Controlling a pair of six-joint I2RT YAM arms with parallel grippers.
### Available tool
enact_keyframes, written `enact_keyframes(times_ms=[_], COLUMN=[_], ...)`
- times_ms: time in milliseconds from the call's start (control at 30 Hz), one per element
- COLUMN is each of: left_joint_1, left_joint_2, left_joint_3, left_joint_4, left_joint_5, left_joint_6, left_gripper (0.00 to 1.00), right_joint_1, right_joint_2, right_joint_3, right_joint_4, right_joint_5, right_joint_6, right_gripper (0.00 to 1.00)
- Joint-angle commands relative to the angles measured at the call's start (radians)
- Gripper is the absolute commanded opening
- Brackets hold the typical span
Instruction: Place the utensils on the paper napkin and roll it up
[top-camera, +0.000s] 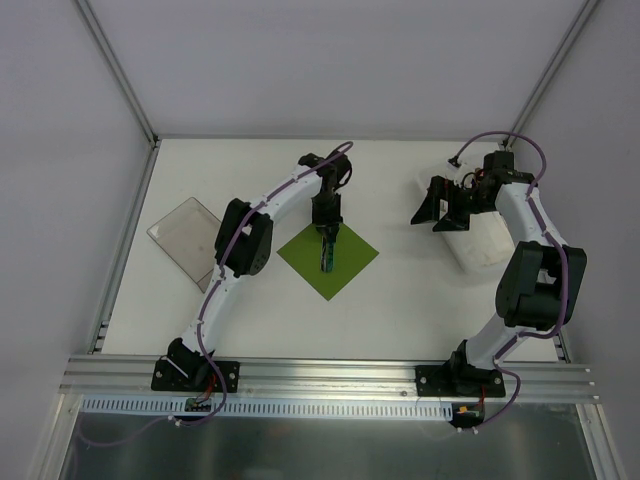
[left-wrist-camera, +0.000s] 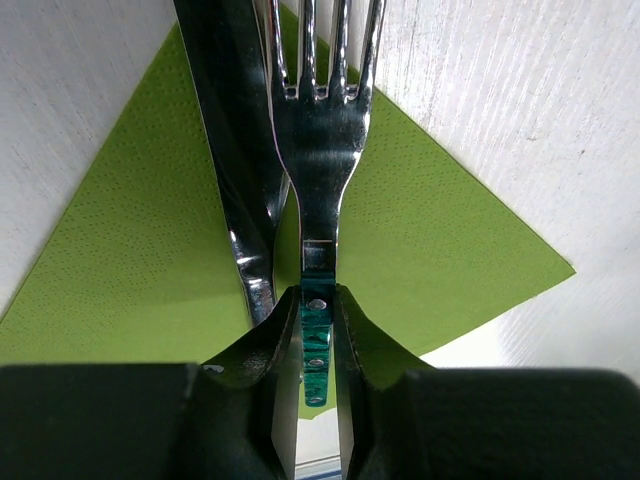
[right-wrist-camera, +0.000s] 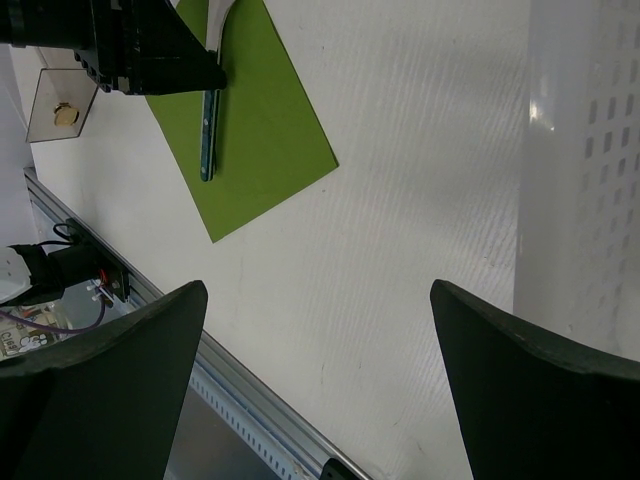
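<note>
The olive-green paper napkin (top-camera: 345, 265) lies flat as a diamond at mid-table; it also shows in the left wrist view (left-wrist-camera: 440, 230) and the right wrist view (right-wrist-camera: 270, 120). My left gripper (top-camera: 327, 225) is over its far part, shut (left-wrist-camera: 318, 297) on the green handle of a silvery fork (left-wrist-camera: 322, 130) whose head rests over the napkin. A silvery knife (left-wrist-camera: 235, 150) lies on the napkin just left of the fork. The fork's green handle shows in the right wrist view (right-wrist-camera: 208, 140). My right gripper (top-camera: 440, 205) is open and empty (right-wrist-camera: 318, 300) above bare table, right of the napkin.
A white perforated basket (top-camera: 480, 240) stands at the right, beside my right gripper (right-wrist-camera: 585, 150). A clear plastic tray (top-camera: 188, 236) lies at the left, with a small golden thing by it (right-wrist-camera: 66, 113). The metal rail (top-camera: 330, 375) runs along the near edge.
</note>
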Motion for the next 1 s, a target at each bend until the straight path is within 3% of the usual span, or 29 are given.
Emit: enact_keyframes(times_ms=[0, 733, 833, 867, 967], left_joint_1=[-0.009, -0.015, -0.014, -0.014, 0.017], left_joint_2=[-0.008, -0.098, -0.183, -0.209, -0.31], left_joint_3=[0.003, 0.003, 0.032, 0.045, 0.045], left_joint_4=[-0.022, -0.022, -0.022, -0.021, -0.015], left_joint_5=[-0.009, -0.031, -0.066, -0.08, -0.071], left_joint_6=[-0.019, -0.02, -0.004, 0.007, 0.022], left_gripper=[0.14, 0.27, 0.39, 0.47, 0.55], right_joint_1=[-0.01, -0.011, -0.007, -0.002, 0.036], right_joint_2=[0.0, -0.008, -0.04, -0.049, -0.087], right_joint_3=[0.006, 0.0, -0.018, -0.03, -0.041], right_joint_4=[-0.007, 0.003, 0.032, 0.042, 0.055], right_joint_5=[-0.032, -0.053, -0.064, -0.064, -0.056], right_joint_6=[-0.002, -0.009, -0.009, -0.01, -0.035], right_gripper=[0.99, 0.99, 0.99, 0.99, 0.99])
